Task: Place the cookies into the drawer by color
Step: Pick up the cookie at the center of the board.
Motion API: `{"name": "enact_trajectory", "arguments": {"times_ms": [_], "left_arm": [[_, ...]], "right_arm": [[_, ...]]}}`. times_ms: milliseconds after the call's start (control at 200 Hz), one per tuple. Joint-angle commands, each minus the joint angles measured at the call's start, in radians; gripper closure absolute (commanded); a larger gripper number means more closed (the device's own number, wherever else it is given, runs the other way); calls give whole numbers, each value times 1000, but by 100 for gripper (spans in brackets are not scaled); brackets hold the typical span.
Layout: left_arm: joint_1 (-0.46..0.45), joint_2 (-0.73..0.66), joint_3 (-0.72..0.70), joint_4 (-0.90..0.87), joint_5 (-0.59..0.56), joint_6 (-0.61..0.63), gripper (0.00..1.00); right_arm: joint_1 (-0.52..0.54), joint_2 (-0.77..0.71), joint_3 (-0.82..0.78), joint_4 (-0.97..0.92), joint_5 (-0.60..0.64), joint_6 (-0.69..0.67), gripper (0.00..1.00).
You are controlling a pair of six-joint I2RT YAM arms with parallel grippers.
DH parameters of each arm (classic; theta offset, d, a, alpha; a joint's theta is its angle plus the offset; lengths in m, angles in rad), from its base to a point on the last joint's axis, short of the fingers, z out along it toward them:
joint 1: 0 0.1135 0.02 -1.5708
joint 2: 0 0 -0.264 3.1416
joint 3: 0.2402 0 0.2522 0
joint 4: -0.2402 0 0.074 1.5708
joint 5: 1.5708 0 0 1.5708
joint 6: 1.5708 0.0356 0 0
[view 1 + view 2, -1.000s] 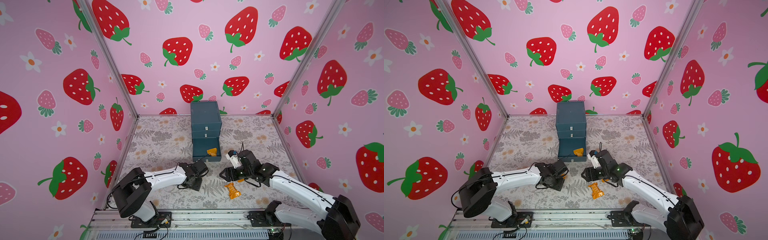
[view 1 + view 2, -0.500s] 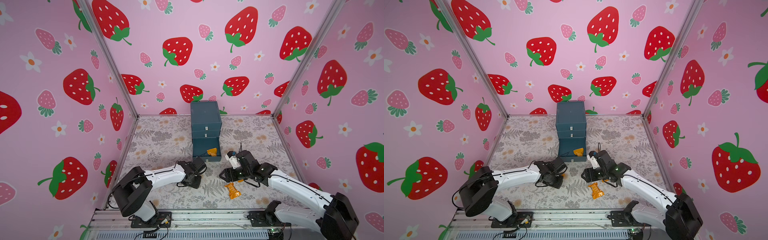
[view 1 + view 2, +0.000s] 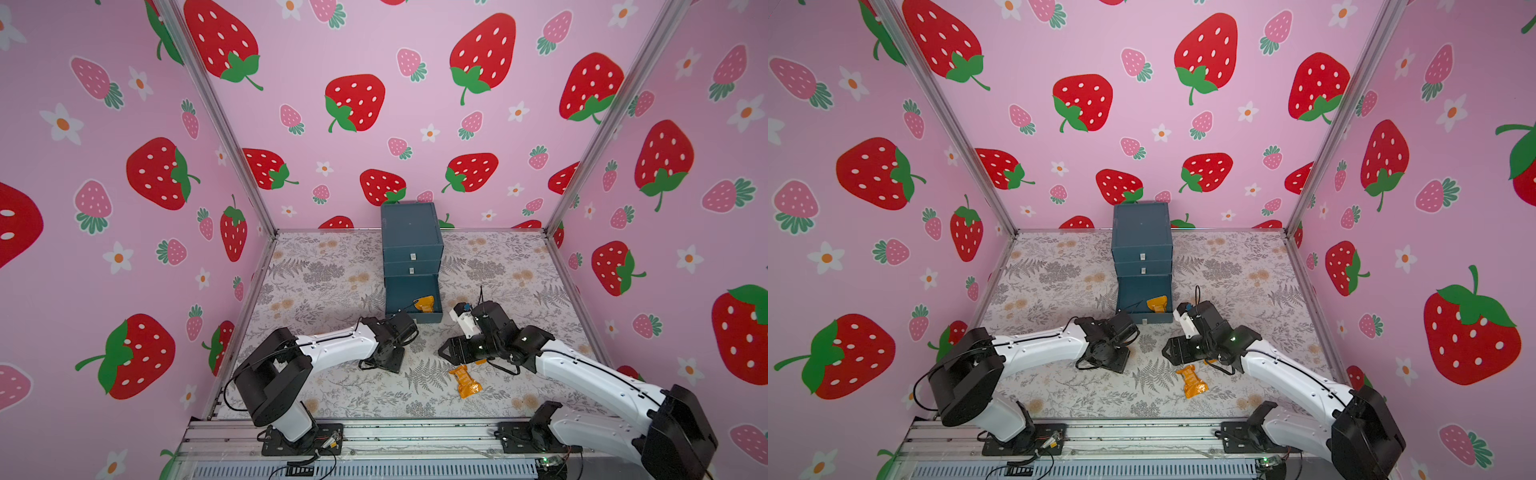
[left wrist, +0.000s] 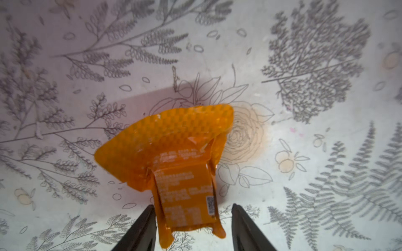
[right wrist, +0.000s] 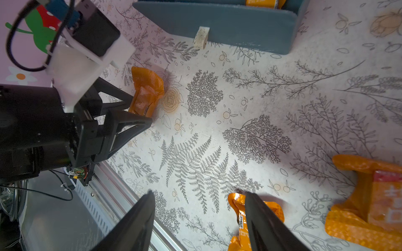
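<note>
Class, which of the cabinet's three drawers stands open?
The bottom drawer, pulled out with an orange cookie inside; the middle drawer and top drawer are shut.

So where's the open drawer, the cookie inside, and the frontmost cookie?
open drawer (image 3: 405, 291), in a top view, bare interior
cookie in drawer (image 3: 424, 303), in a top view, wrapper middle
frontmost cookie (image 3: 465, 380), in a top view, wrapper middle

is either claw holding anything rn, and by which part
Nothing looks held. The left claw straddles one end of an orange cookie on the mat, jaws apart; the right claw is open and empty.
</note>
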Motion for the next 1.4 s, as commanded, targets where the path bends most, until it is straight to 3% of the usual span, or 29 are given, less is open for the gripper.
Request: {"name": "enact_trajectory", "arguments": {"times_ms": [0,240,550,720,855,945,1191,1321,1396], "left_arm": [[-7,16,57,-34,-45,-1,40],[-6,107,105,-75,-68,-22,41],[-11,111,100,-85,-99,-30,42],[-7,128,105,-27,-76,30,47],[-6,139,121,-28,-82,38,56],[-6,119,114,-22,-80,32,70],[-5,-25,95,9,-5,39,71],[3,-103,125,11,87,38,72],[-3,-132,169,-25,79,38,73]], "right_arm": [[7,0,12,-18,10,-3,29],[13,-5,13,-28,10,-1,29],[20,-13,13,-33,16,-1,29],[22,-16,15,-36,24,-3,29],[26,-17,15,-38,25,-3,29],[25,-14,12,-23,-2,-4,29],[21,-19,13,7,-71,-6,27],[5,-69,3,36,-100,3,26],[-20,-100,-9,67,-146,17,26]]}}
